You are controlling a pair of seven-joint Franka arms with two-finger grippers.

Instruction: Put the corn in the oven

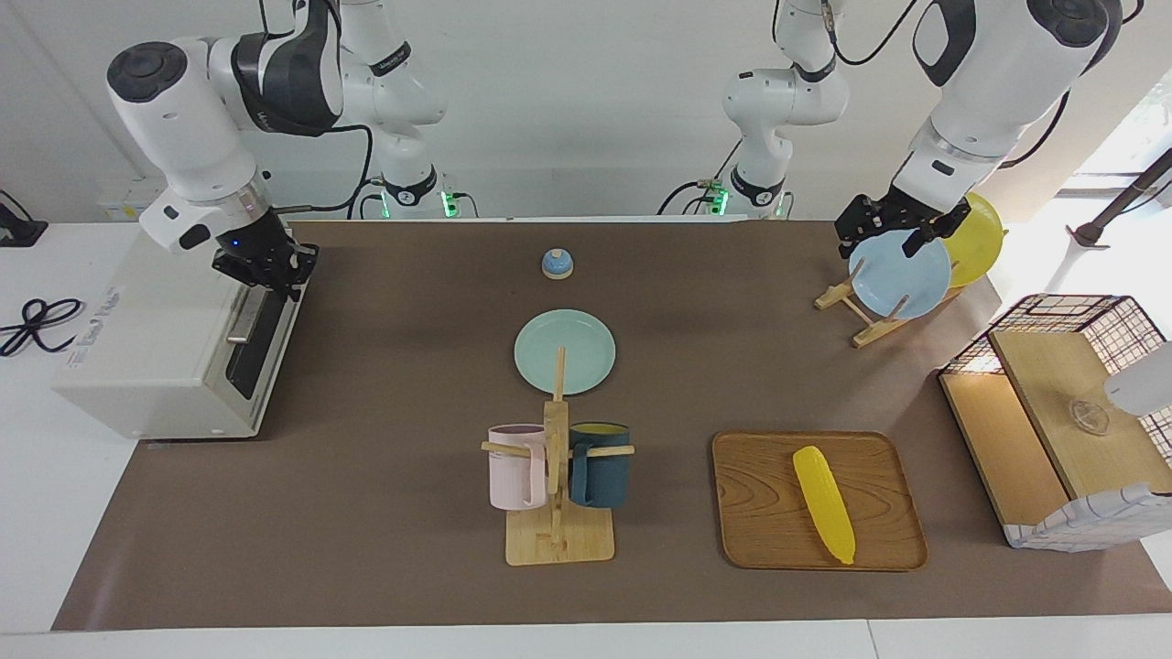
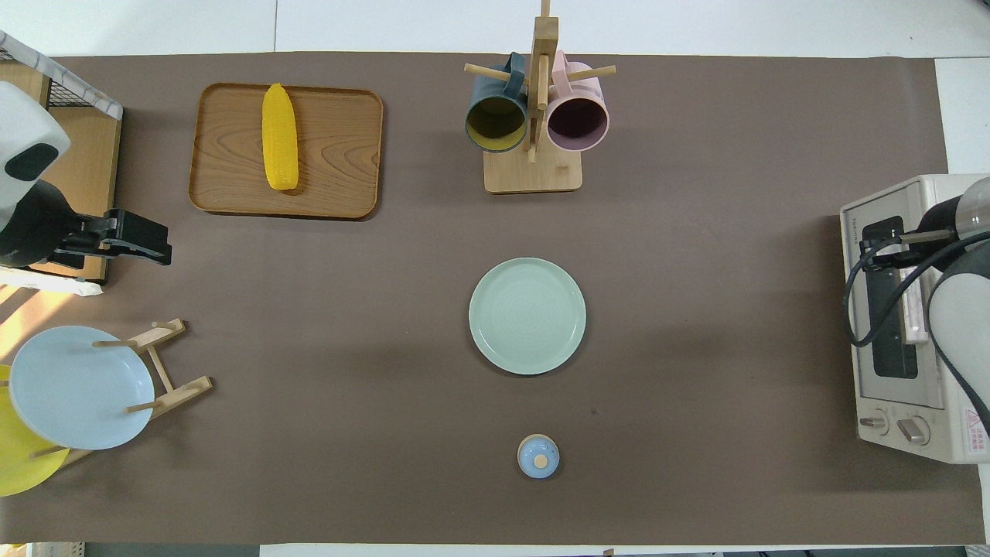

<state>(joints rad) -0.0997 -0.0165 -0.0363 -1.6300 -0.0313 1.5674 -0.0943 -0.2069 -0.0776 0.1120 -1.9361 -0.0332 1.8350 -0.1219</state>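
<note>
End effector (image 1: pixel 271 277) closing near oven handle (image 1: pixel 245 318)

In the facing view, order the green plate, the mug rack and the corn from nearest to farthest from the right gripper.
The right gripper is at the oven door handle.
1. Green plate: mid-table, nearest.
2. Mug rack: farther from the robots than the plate.
3. Corn: on the wooden tray, toward the left arm's end, farthest.
</note>
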